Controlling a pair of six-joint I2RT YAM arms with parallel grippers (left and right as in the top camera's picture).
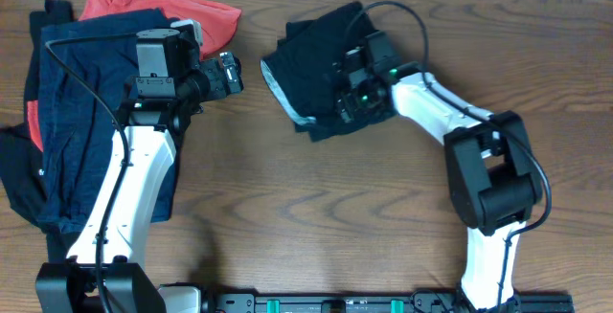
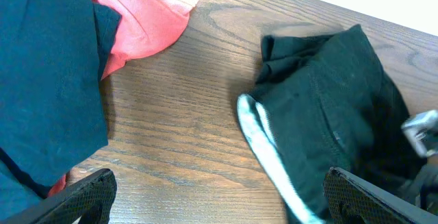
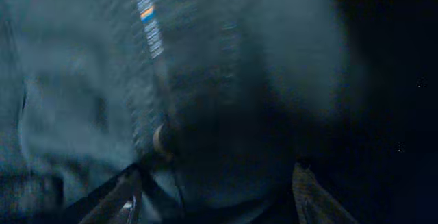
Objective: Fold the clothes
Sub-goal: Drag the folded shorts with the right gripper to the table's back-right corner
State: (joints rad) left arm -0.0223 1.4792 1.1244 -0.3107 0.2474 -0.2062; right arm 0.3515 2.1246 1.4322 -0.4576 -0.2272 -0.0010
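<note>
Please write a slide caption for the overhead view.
Right gripper on the black garment; open left gripper hovers beside the clothes pile.

A printed strip (image 3: 147,25) on the black garment (image 1: 311,74) is blurred, unreadable.

Three views: one overhead, two wrist
Overhead looks straight down on the table (image 1: 287,217); left wrist looks down on it from above, sharing the black garment (image 1: 306,74) at right; right wrist is hard against it, blurred
</note>
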